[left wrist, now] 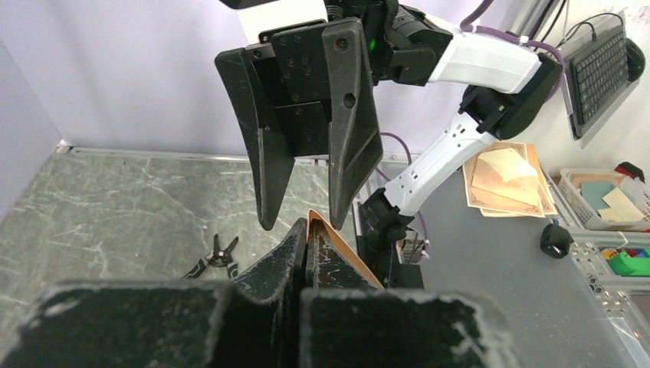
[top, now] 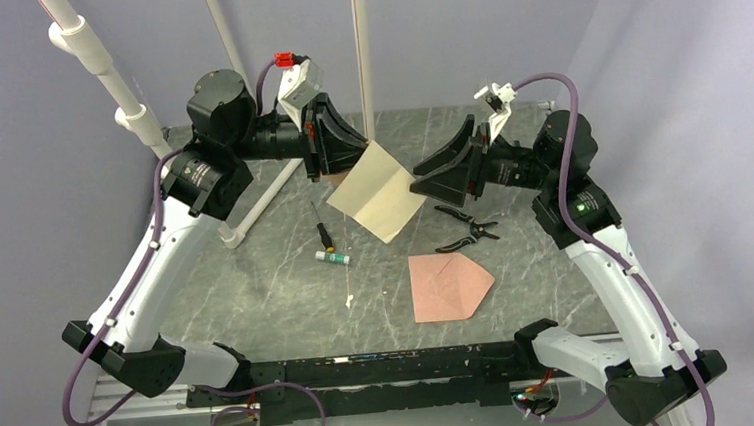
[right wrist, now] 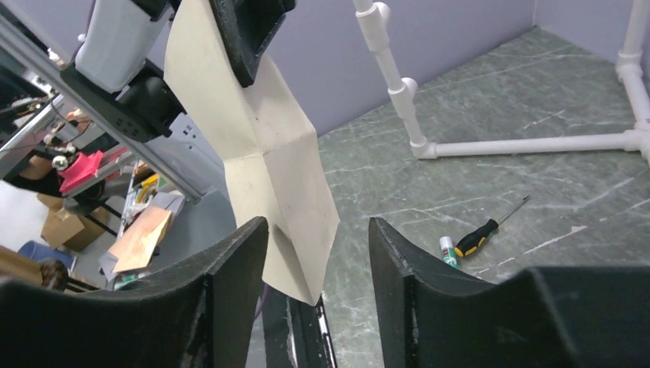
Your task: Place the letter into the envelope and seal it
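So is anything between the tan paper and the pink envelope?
Nothing visible: the pale tan paper letter hangs from the left gripper, the salmon-pink paper envelope lies flat, black pliers just beside the path.

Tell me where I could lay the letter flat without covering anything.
Widest bare marble: front left, bordered by the left arm, the screwdriver and the glue stick. A narrower strip runs between glue stick and envelope, with a white scrap in it. Crowded: right of centre, where the pliers lie just behind the envelope.

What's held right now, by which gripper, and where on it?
Left gripper pinches the letter near one corner. Right gripper is open at the opposite edge, gripping nothing.
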{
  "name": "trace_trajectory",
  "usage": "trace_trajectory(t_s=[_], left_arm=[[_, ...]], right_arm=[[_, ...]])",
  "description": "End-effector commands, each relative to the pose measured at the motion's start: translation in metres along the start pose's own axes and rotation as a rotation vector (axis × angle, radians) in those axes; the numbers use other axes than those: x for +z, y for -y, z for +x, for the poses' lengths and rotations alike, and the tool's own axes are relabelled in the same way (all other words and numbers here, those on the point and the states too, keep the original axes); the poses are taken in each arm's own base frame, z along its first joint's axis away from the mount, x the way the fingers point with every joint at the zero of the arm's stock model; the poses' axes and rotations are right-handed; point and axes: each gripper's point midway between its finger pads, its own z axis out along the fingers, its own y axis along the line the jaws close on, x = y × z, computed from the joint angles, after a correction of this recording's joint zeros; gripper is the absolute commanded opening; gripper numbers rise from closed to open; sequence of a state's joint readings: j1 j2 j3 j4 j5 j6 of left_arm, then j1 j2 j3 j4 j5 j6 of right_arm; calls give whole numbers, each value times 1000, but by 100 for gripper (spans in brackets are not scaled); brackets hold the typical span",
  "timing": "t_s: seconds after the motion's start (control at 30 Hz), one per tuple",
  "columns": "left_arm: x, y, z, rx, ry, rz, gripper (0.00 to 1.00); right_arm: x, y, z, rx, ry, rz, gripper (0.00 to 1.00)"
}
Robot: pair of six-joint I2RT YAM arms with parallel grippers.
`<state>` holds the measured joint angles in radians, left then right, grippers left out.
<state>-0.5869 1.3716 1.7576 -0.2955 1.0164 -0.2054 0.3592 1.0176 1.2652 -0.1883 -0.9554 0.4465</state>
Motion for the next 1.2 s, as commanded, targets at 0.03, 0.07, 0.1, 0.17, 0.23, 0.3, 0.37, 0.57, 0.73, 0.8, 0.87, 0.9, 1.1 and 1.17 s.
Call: trace_trajectory(t_s=[0.03,0.07,0.1,0.17,0.23,0.3,0.37,0.57,0.73,0.8,0.87,0.9,1.1,1.17], left_arm=[[1,14,-6,16,5,85,2],[2,15,-5,13,1,96,3],[2,16,-4,12,0,102,2],[2,16,-3,10,-4,112,3],[2,16,-3,11,-7,113,2],[2,15,-2,10,-6,104,3],[2,14,-1,9,-6,99,2],[2,6,5,5,-26,61,3],[-15,-24,27,82,-165,-152,62],[-24,-26,28,105,-204,-211,73],[-31,-24,25,128,-208,-243,82],[-34,-21,22,141,-199,-251,86],[-37,-12,0,171,-90,-280,93],[-35,-21,-4,129,-66,-324,93]], right_arm=[[3,-17,-11,-74,8,-95,47],[4,-16,-11,-65,5,-97,40],[5,-18,-12,-59,-1,-109,34],[6,-20,-12,-48,-14,-131,31],[7,-21,-12,-50,-19,-136,35],[7,-20,-10,-49,-29,-136,38],[8,-19,-9,-42,-37,-139,39],[9,-13,-13,-58,-23,-94,0],[5,15,-16,-93,7,88,0],[1,27,-13,-101,7,163,0],[-1,36,-13,-111,13,215,0],[-2,37,-14,-118,15,226,0],[0,29,-11,-144,-21,168,0],[-1,23,-8,-156,-32,140,0]])
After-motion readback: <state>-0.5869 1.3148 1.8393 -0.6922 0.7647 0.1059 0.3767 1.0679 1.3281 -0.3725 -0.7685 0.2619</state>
